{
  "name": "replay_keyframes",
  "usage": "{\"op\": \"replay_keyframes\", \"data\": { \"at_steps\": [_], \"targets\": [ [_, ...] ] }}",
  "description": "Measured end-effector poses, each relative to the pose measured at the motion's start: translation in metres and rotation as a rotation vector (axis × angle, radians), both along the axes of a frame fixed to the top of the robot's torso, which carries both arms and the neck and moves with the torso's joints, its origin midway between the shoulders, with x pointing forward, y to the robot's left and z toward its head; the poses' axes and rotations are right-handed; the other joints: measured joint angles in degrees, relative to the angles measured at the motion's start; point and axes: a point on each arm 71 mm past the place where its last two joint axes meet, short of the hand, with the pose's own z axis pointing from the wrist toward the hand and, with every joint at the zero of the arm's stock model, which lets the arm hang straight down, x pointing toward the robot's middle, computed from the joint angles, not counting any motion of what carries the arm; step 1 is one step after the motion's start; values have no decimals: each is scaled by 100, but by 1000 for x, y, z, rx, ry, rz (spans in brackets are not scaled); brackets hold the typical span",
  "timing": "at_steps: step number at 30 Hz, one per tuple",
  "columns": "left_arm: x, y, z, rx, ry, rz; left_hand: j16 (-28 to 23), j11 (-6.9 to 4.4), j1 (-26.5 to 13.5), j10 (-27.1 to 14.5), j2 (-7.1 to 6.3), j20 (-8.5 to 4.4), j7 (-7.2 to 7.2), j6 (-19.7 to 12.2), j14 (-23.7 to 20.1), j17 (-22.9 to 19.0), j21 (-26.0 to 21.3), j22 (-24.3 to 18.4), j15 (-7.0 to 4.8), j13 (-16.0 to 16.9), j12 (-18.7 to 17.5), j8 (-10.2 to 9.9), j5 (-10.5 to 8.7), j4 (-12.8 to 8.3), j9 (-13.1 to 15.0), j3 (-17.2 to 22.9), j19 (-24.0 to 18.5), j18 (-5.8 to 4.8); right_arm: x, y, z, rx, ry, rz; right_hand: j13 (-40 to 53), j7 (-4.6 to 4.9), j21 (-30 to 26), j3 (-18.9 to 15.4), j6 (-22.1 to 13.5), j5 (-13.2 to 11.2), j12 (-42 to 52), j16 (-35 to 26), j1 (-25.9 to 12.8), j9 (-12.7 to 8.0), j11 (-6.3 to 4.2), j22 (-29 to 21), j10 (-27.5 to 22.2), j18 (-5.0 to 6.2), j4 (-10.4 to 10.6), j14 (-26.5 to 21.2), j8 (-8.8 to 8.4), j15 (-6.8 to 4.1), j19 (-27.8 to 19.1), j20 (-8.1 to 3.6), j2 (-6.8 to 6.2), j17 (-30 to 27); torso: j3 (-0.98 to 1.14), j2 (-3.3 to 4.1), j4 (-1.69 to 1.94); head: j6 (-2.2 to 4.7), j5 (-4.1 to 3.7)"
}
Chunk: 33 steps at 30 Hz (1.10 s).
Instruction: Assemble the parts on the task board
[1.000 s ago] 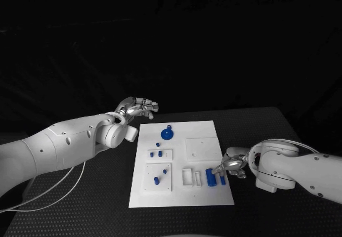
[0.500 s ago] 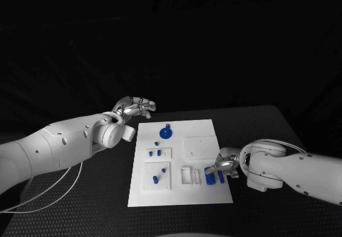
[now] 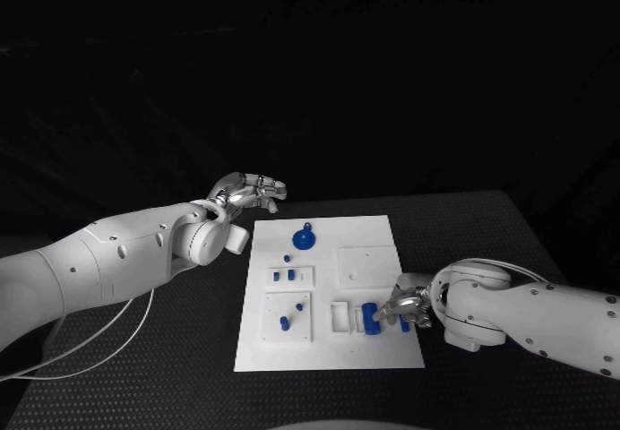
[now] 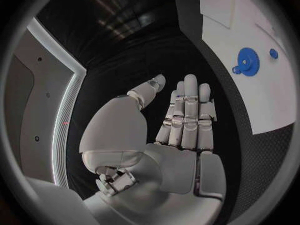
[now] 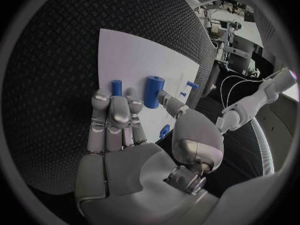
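The white task board lies mid-table, and its corner appears in the left wrist view. On it are a blue gear, several small blue pegs and a large blue cylinder. My right hand is at the board's near right edge, fingers bent. Its thumb touches the cylinder, and a slim blue peg stands just past its fingertips. My left hand hovers off the board's far left corner, flat and holding nothing.
Three white raised blocks sit on the board: a square one at the right and two at the left, each holding two small blue pieces. Black textured table surrounds the board. A white cable hangs under my left arm.
My right hand has slid left onto the board's edge, and the large blue cylinder has shifted left with it. My left hand has barely moved.
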Motion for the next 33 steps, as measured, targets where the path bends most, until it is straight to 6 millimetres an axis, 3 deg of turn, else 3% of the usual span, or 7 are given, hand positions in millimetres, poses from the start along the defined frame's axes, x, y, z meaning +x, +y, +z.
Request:
{"op": "replay_keyframes", "data": {
  "at_steps": [17,28,31,33],
  "targets": [
    [0,2,0,0,1,1,-23,-1,0,1,0,0,0,0,0,15,-22,15,0,0,0,0,0,29,12,2,0,0,-4,23,-4,34,5,34,16,16,30,0,17,0,-6,1,-62,0,4,-1,18,-2,-32,-17,-24,19,-1,2,-14,-26,8,5,-3,-25,41],
    [-1,1,0,-1,1,-1,-23,-2,-20,2,20,1,0,0,0,21,-22,16,0,-4,0,0,0,29,11,2,-1,0,-2,32,-9,35,1,39,40,55,58,25,108,0,-7,36,-60,33,59,-1,-20,-4,-184,-18,-82,19,-20,22,-12,-49,6,7,-4,-46,58],
    [-1,2,0,-1,1,-1,-23,-2,-21,2,20,1,0,0,0,20,-22,19,0,-4,0,0,0,29,11,2,-1,0,-2,34,-9,33,-6,43,51,64,81,78,116,0,-7,62,54,34,40,-1,-1,-5,-290,-18,-80,19,-20,22,101,-62,7,8,-3,-48,68],
    [-1,2,0,-1,1,-1,-23,-2,-20,2,20,1,0,0,0,20,-22,19,0,-4,0,0,0,29,11,2,-1,0,-2,34,-9,32,-9,44,62,64,81,192,117,-1,-7,62,226,36,40,-1,-1,-5,-463,-18,-70,19,-22,20,272,-75,6,9,-3,-50,75]
  ]
}}
